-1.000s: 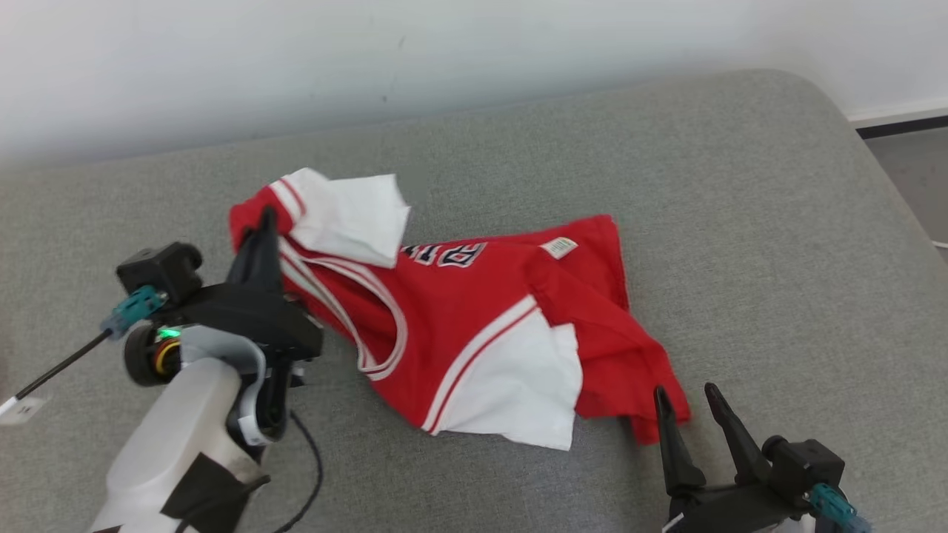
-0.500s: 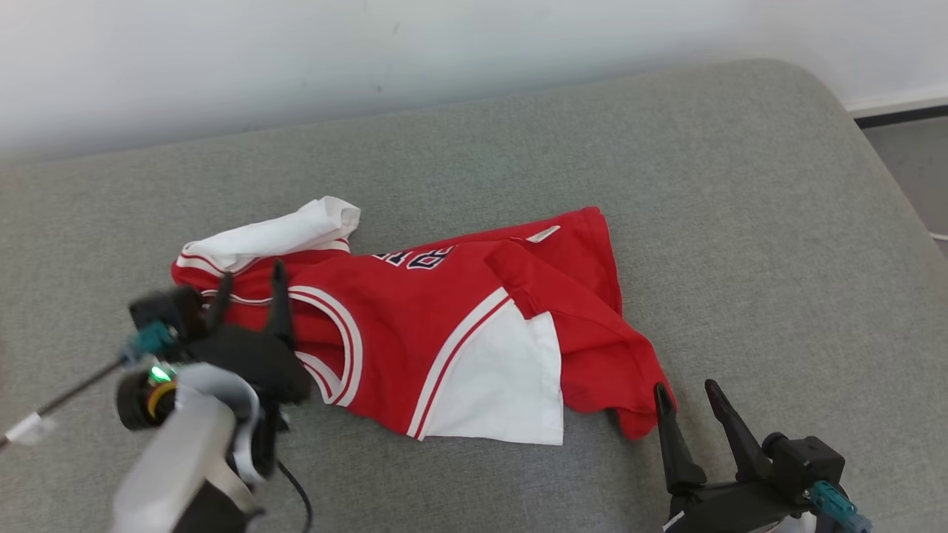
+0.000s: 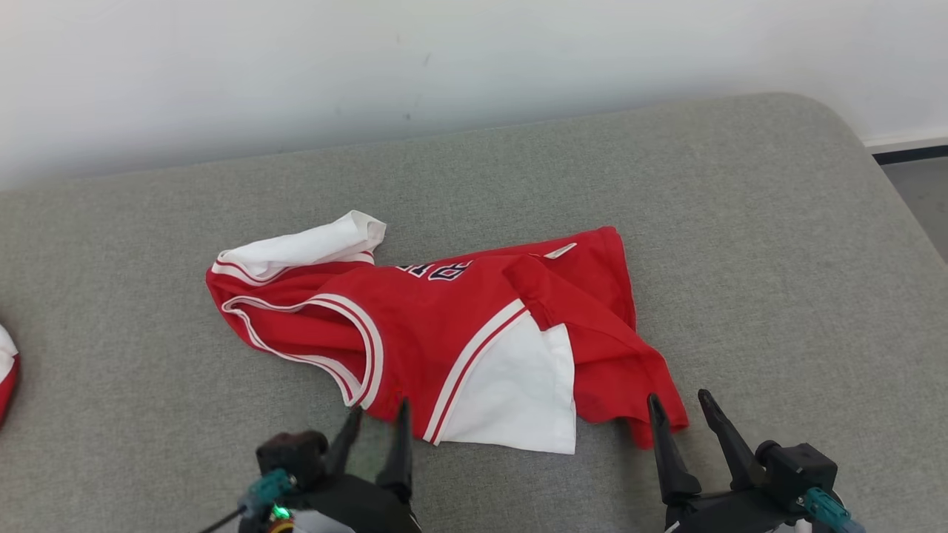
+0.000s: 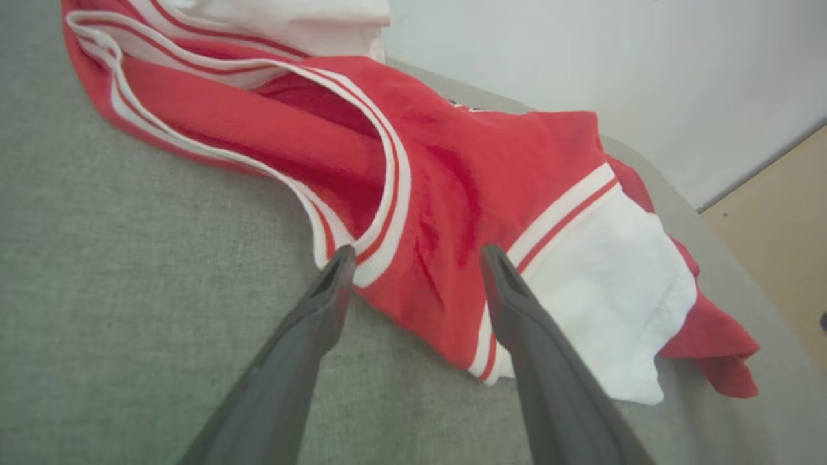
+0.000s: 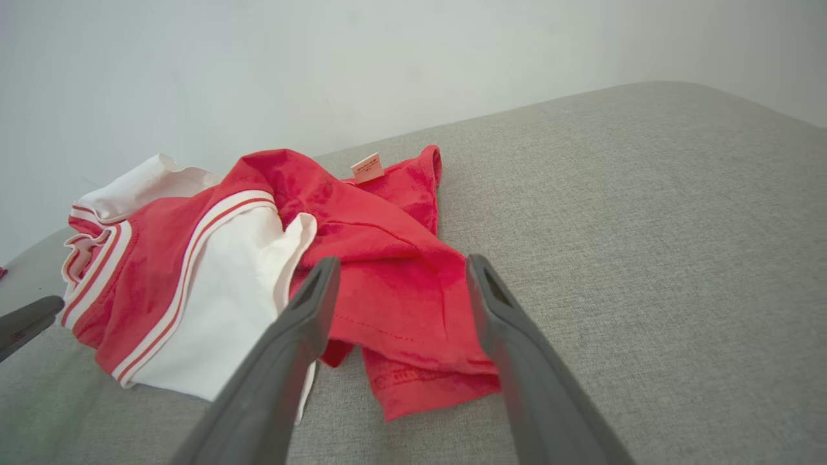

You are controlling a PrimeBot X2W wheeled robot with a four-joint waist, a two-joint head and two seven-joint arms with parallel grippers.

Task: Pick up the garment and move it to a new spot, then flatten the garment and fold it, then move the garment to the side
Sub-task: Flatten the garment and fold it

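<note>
The garment [image 3: 444, 318] is a red and white short-sleeved jersey lying crumpled in the middle of the grey cushion [image 3: 740, 222]. Its striped neckline trim faces left and a white panel faces the front. My left gripper [image 3: 378, 414] stands open just in front of the jersey's lower edge, holding nothing. From the left wrist, the jersey [image 4: 452, 181] spreads beyond the left gripper [image 4: 417, 255], whose parted tips frame a red fold. My right gripper [image 3: 678, 403] is open at the jersey's front right corner. The right wrist view has the red hem [image 5: 413, 303] lying between the right gripper's [image 5: 397, 265] open fingers.
A pale wall [image 3: 444, 59] runs behind the cushion. The cushion's rounded right edge drops to floor [image 3: 918, 192] at the far right. A small red and white item [image 3: 6, 370] peeks in at the left edge.
My left gripper opened and let go of the jersey's shoulder, then drew back to the front edge. The released shoulder dropped flat onto the cushion. The head camera also shifted.
</note>
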